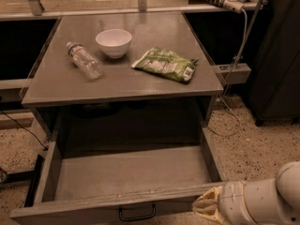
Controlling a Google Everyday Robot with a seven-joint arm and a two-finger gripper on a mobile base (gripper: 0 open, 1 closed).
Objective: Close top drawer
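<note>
The top drawer (126, 172) is a wide grey drawer pulled far out from under the tabletop, empty inside. Its flat front panel (84, 210) runs along the bottom of the view with a small black handle (137, 214) at its centre. My gripper (206, 205) is at the lower right, on the end of a white arm, right at the right end of the drawer's front panel. It seems to touch the panel's outer face.
On the grey tabletop (140, 86) lie a clear plastic bottle (85, 61), a white bowl (114, 42) and a green snack bag (165, 63). A power strip with cables (233, 71) hangs at the right. A dark cabinet (276, 55) stands at the far right on speckled floor.
</note>
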